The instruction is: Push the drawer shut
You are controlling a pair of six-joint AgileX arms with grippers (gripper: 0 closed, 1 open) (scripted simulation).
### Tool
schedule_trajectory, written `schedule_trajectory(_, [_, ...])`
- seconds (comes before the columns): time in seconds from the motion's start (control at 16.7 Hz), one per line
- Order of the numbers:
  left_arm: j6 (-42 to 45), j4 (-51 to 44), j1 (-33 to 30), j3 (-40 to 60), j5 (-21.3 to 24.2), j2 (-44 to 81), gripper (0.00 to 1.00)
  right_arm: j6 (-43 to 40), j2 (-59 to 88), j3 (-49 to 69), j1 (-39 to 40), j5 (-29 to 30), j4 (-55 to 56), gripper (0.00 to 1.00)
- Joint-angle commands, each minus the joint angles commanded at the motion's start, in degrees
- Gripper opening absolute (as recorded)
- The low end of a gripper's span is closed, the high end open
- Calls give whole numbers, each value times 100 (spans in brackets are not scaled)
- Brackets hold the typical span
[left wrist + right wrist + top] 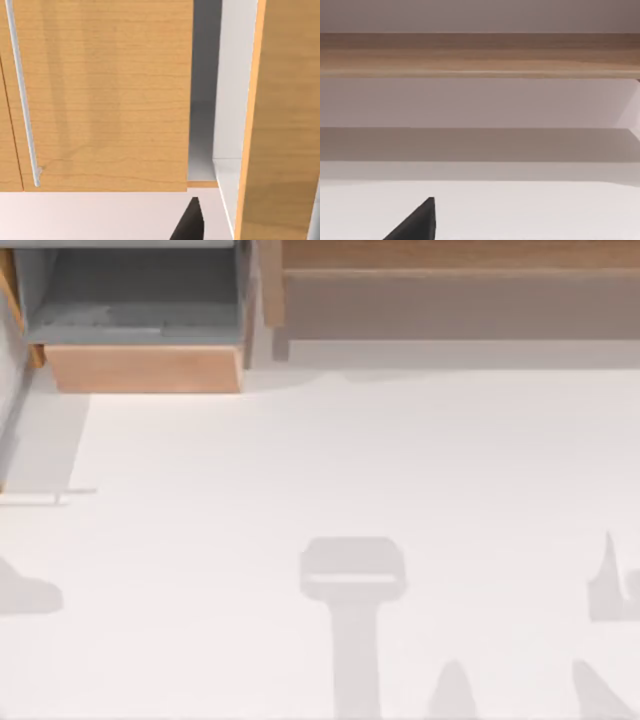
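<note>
Top view has the drawer (pixel 143 368) pulled out at the far left of the table (pixel 330 470), its light-brown front panel facing the near side and the grey floor open to sight, with a long wooden shelf (pixel 450 255) running along the far edge to its right. In the left wrist view one dark fingertip of the left gripper (pixel 190 222) sits just short of that wooden front; whether its fingers are open or closed I cannot tell, and the same goes for the right gripper (pixel 417 220), idle before the shelf. To my eye the push has not begun, so the next move calls for the left arm to meet the panel squarely and drive it straight toward the far side.
</note>
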Motion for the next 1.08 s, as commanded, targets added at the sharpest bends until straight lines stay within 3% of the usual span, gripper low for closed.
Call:
schedule_trajectory(0.24, [0, 0, 0, 0, 0, 0, 2, 0, 0, 0, 0, 0, 0, 100])
schedule_trajectory(0.3, [0, 0, 0, 0, 0, 0, 0, 0, 0, 0, 0, 0, 0, 100])
schedule_trajectory(0.84, [-20, -71, -2, 12, -19, 73, 0, 0, 0, 0, 0, 0, 0, 100])
schedule_trajectory(1.08, [-33, -318, -260, 512, -273, 245, 0, 0, 0, 0, 0, 0, 0, 100])
